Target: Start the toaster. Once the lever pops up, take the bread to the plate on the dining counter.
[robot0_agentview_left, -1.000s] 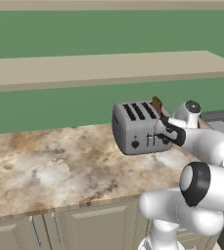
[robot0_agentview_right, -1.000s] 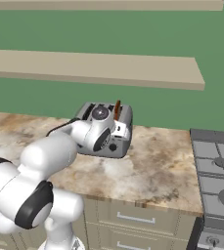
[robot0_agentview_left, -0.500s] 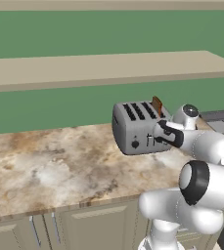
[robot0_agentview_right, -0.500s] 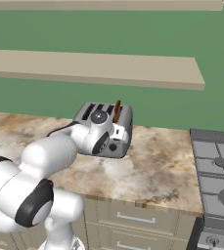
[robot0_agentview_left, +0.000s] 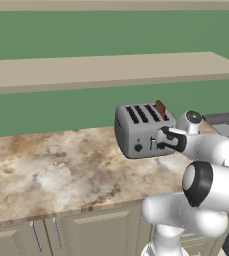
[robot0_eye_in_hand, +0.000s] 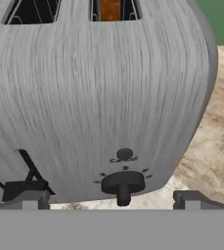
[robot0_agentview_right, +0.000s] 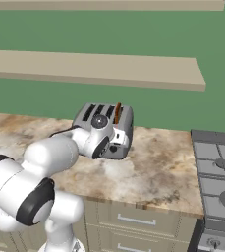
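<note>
A marbled counter (robot0_agentview_left: 46, 170) sits beside a stove (robot0_agentview_right: 217, 177), under a beige shelf (robot0_agentview_left: 101, 70).

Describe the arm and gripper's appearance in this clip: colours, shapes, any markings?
The arm is glossy white, built of rounded, bulbous segments with black bands at the joints. A round grey cap sits on the wrist. The gripper ends in two small grey, blocky fingertips. No cables or markings are visible.

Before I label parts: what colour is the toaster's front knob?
Black, on the brushed grey toaster; knob clearest in hand view.
</note>
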Tool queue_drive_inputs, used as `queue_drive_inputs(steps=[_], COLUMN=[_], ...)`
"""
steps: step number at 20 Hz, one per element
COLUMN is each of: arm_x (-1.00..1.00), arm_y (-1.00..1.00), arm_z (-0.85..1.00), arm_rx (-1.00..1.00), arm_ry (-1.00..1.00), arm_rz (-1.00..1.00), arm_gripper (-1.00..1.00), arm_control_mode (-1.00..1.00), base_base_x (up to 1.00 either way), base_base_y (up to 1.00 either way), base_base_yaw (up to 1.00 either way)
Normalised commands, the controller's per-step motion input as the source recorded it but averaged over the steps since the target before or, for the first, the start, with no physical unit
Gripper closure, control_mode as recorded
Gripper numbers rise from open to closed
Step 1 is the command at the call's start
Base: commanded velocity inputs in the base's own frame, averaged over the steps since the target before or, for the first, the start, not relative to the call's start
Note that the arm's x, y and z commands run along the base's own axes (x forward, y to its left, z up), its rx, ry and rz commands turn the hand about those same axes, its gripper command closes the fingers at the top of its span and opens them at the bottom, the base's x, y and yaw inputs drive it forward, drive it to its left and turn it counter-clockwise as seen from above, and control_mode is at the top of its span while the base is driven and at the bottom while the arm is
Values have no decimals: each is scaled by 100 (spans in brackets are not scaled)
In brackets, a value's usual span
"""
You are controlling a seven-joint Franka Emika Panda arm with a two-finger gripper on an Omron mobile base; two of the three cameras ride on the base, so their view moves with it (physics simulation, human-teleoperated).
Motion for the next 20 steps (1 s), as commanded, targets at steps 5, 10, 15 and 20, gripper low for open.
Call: queue_drive_inputs(steps=[5, 10, 15, 20], arm_x=[0, 0, 0, 0], arm_y=[0, 0, 0, 0], arm_z=[-12, -23, -25, -15], arm_rx=[0, 0, 0, 0], arm_ry=[0, 0, 0, 0], arm_rz=[0, 0, 0, 0], arm_gripper=[-100, -100, -100, -100], arm_control_mode=[-100, -100, -100, -100], base_base_x=[0, 0, 0, 0], base_base_y=[0, 0, 0, 0], base_base_yaw=[0, 0, 0, 0])
